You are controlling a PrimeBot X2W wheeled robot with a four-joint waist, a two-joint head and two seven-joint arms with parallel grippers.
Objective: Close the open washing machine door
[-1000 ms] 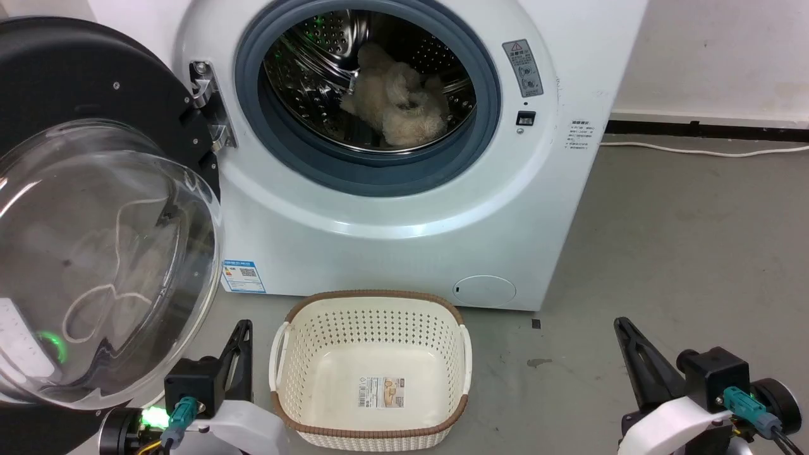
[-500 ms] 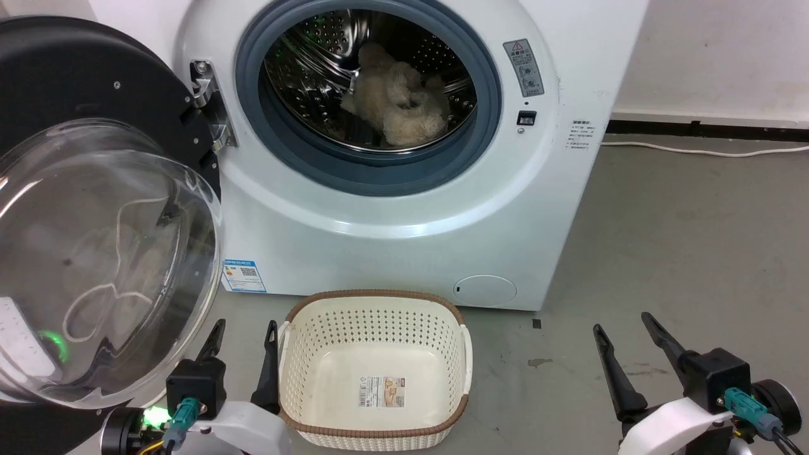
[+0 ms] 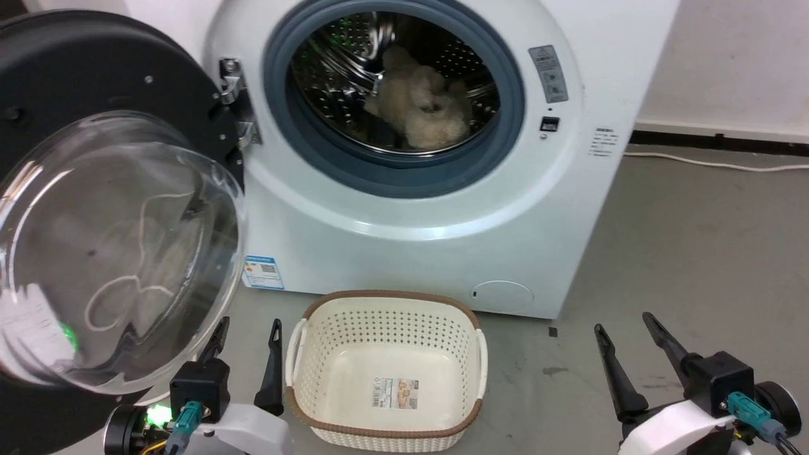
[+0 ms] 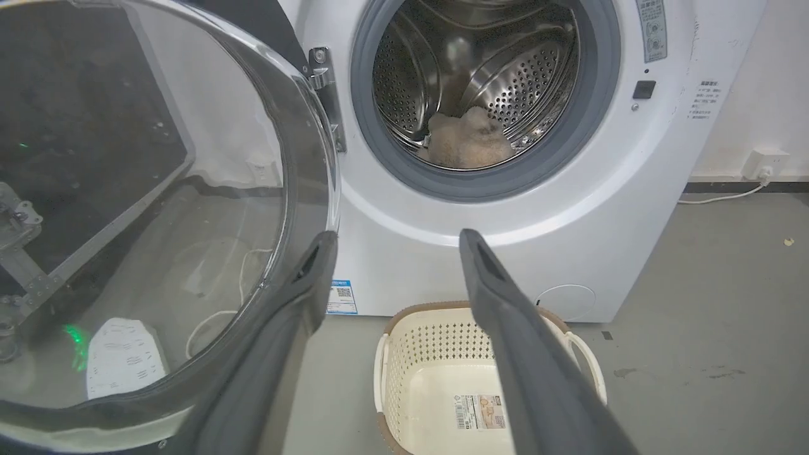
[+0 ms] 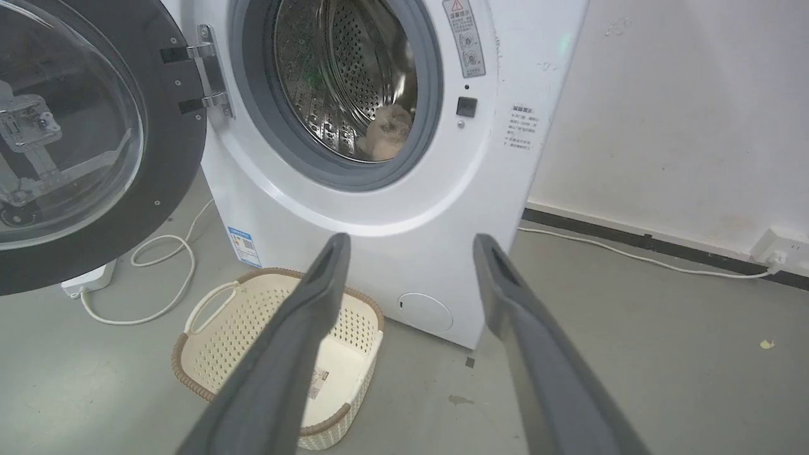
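Your left hand (image 3: 249, 323), lower left of frame, hangs empty, fingers spread, just below the washing machine door (image 3: 114, 240) — swung wide at frame left, hinged to the washing machine (image 3: 430, 234); your right hand (image 3: 622, 322), lower right, is likewise spread and empty; closing not yet begun — next, likely reach the left hand behind the door's outer edge and swing it rightward.

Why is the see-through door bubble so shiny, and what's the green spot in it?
Head view: the washing machine door glass catches pale glare and looks smeared; the green spot is probably a reflected light. Left wrist view: it glows low in the glass.
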